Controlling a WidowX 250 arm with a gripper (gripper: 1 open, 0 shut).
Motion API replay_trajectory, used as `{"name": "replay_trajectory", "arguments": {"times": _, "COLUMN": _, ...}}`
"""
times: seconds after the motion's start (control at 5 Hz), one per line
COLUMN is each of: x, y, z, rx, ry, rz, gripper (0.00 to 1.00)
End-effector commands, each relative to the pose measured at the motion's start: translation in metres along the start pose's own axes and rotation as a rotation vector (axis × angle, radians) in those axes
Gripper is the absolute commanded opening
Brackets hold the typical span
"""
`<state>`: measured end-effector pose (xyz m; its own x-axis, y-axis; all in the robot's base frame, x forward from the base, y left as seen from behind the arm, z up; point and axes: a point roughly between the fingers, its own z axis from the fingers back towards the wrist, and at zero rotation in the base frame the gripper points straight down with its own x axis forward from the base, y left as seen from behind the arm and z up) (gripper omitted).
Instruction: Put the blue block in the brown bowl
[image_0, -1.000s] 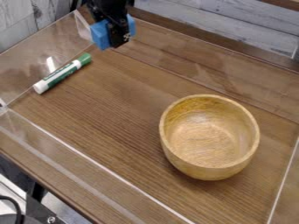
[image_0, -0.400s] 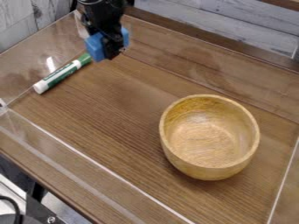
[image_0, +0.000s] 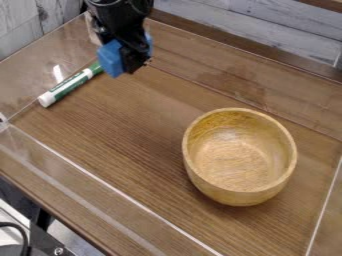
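Compared with a second ago, the gripper (image_0: 123, 52) has slid a little lower in the view, nearer the camera, carrying the blue block (image_0: 114, 59) with it. Its dark fingers are clamped on the block, which hangs off the wooden tabletop (image_0: 120, 150) rather than resting on it; that lift looks meant to let the block clear the thick rim of the brown bowl (image_0: 239, 156). The bowl sits empty, well apart toward the lower right, so most of the carry is judged to lie ahead. A green-and-white marker (image_0: 71, 85) lies just beside the gripper's lower left, untouched and no part of the job. Clear walls (image_0: 27, 70) fence the table edge, likely to keep stray objects from rolling off.
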<state>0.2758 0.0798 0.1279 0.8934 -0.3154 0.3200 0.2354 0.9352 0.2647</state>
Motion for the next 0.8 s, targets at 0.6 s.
{"name": "replay_trajectory", "arguments": {"times": 0.6, "x": 0.002, "y": -0.081, "z": 0.048, "rx": -0.034, "ry": -0.053, "rz": 0.059, "gripper": 0.0}}
